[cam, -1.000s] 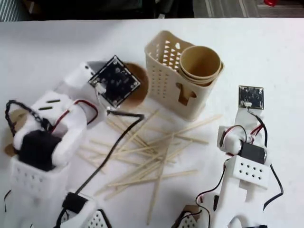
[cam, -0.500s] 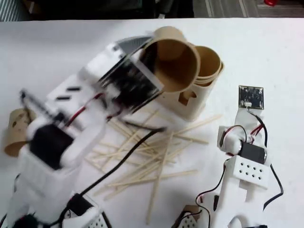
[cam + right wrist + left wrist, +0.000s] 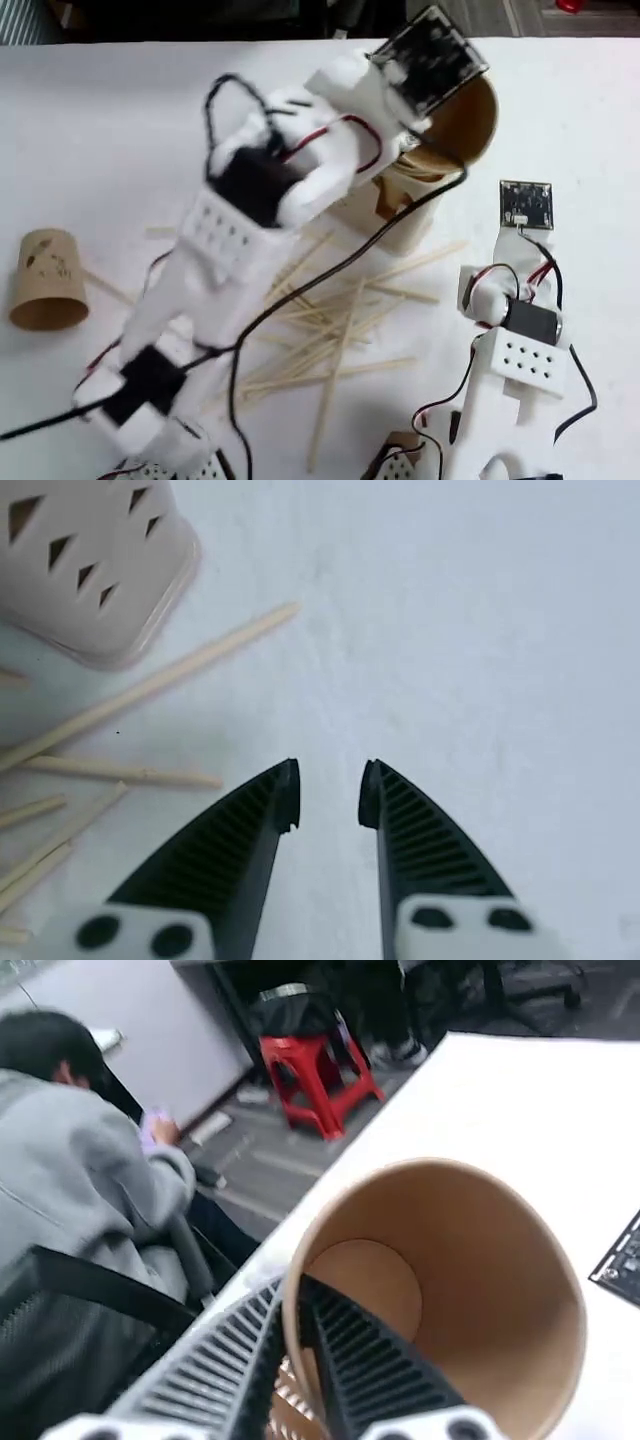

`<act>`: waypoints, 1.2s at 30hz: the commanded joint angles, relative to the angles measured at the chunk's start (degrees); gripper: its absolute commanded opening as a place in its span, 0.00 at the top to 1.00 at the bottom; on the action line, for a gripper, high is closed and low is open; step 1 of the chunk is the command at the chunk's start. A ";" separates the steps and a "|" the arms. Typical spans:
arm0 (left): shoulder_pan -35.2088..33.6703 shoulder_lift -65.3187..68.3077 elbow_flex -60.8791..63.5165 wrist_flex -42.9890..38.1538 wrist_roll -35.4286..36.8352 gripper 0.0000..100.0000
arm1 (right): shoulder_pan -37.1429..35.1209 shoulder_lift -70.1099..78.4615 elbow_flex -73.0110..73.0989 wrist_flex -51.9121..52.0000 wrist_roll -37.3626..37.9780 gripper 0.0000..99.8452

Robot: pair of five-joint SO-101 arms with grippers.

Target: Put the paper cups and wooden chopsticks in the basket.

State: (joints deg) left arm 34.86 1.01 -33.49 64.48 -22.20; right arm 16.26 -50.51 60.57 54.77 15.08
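Observation:
My left gripper [image 3: 293,1305] is shut on the rim of a brown paper cup [image 3: 450,1290], one finger inside and one outside. In the high view the left arm [image 3: 260,200] stretches across the table and holds this cup [image 3: 472,122] tilted above the beige basket [image 3: 400,222], which it largely hides. Rims of stacked cups [image 3: 425,166] show in the basket under it. Another paper cup [image 3: 45,280] lies on its side at the far left. Wooden chopsticks [image 3: 330,320] lie scattered in front of the basket. My right gripper [image 3: 328,795] is open and low over bare table, near the basket [image 3: 90,560].
The right arm [image 3: 515,335] stands at the front right, its camera board [image 3: 528,205] just right of the basket. A black cable [image 3: 330,275] hangs from the left arm over the chopsticks. A few chopsticks [image 3: 150,690] lie close to the right gripper. White table [image 3: 120,120] lies bare at the back left.
The left arm lifted the cup from the table left of the basket and swung it up and right over the basket. The cup at far left came into full view. The right arm stayed still.

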 commanded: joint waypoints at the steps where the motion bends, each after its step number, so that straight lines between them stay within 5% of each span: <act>1: 0.22 8.66 -12.75 6.15 2.20 0.98 | 0.22 0.04 -0.26 -0.75 0.62 0.89; 5: -2.51 16.75 -21.63 11.08 6.15 0.97 | 0.22 0.04 -0.26 -0.75 0.62 0.89; 11: -7.34 25.63 -35.08 15.47 14.95 0.82 | 0.22 0.04 -0.26 -0.75 0.62 0.89; 25: -8.22 29.67 -46.42 12.84 14.77 0.82 | 0.22 0.04 -0.09 -0.75 0.53 0.89; 30: -8.22 25.98 -51.69 22.95 13.36 0.82 | -2.24 0.04 0.44 -0.75 0.62 0.89; 36: -10.68 20.35 -55.03 37.63 2.11 0.82 | -2.51 0.04 0.88 -0.84 0.70 0.89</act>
State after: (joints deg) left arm 26.68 27.74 -85.71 94.02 -14.11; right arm 14.42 -50.51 61.98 54.77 15.16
